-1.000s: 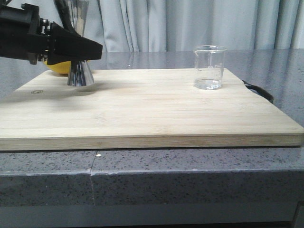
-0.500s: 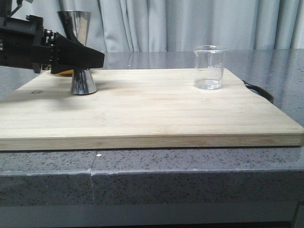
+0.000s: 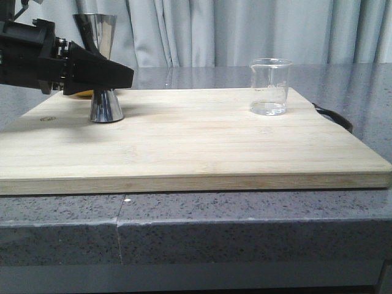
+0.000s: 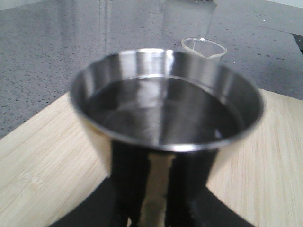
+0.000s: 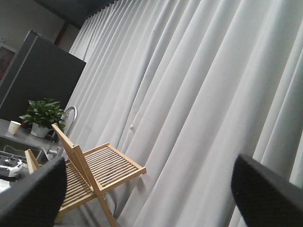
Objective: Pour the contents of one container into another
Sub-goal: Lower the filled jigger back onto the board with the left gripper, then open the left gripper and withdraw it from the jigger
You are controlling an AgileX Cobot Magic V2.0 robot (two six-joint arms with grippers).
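Currently: left gripper [image 3: 113,76] clamps jigger [image 3: 105,92] at board's [image 3: 184,141] ten o'clock; beaker [image 3: 269,87] (two o'clock) untouched; pouring not begun.

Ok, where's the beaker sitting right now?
In the front view the glass beaker stands upright at the far right of the cutting board, well apart from the jigger gripped by the left gripper.

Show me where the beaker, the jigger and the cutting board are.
beaker [image 3: 269,86]: front view, glass wall.
jigger [image 3: 106,108]: front view, lower cone.
cutting board [image 3: 196,144]: front view, bare top surface.
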